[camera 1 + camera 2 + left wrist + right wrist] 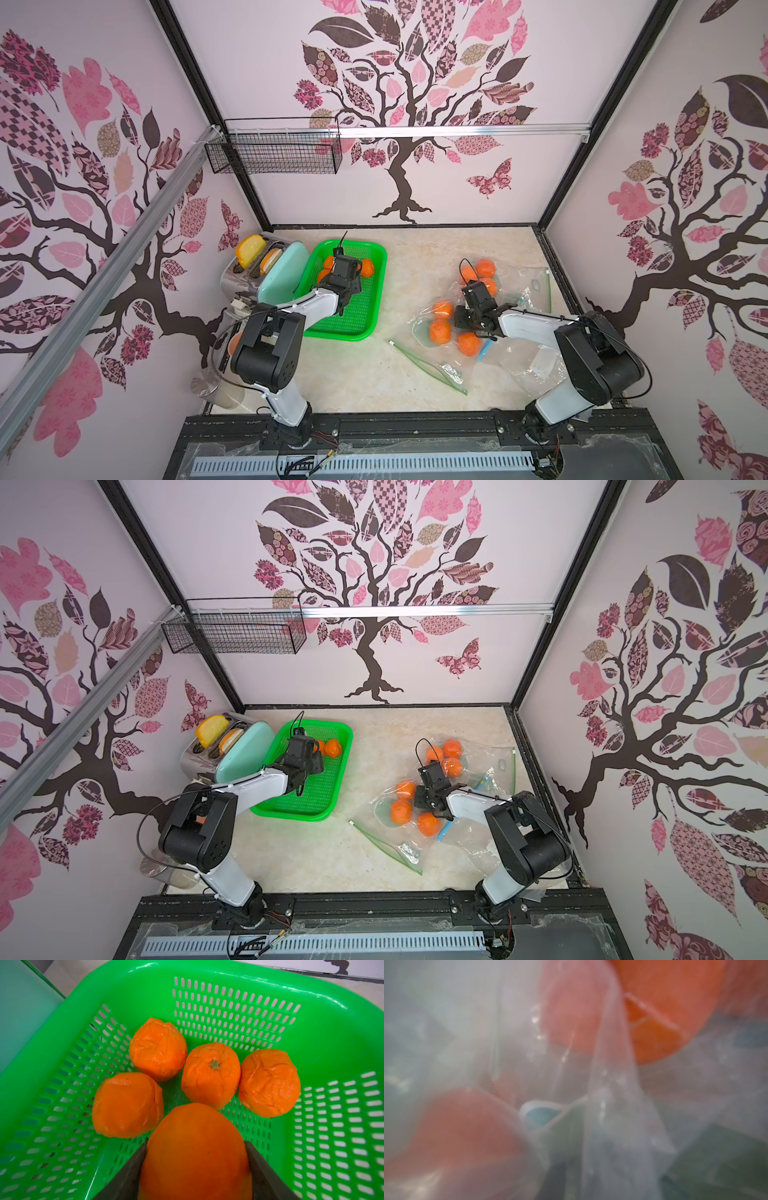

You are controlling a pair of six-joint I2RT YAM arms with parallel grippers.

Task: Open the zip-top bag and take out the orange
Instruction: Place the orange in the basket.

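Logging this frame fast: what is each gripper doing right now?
Left gripper: closed on an orange, over the green basket.
Right gripper: down among the zip-top bags; open or shut cannot be told.

Your two top views look down from high above the 6 o'clock edge of the surface [353, 374] toward the back wall [457, 199], sharing nearly the whole scene. Your left wrist camera sits close over the green basket [228, 1012] at 10 o'clock, one orange [195, 1157] filling its foreground. Your right wrist camera is pressed into bag plastic [612, 1126] at 3 o'clock, blurred.
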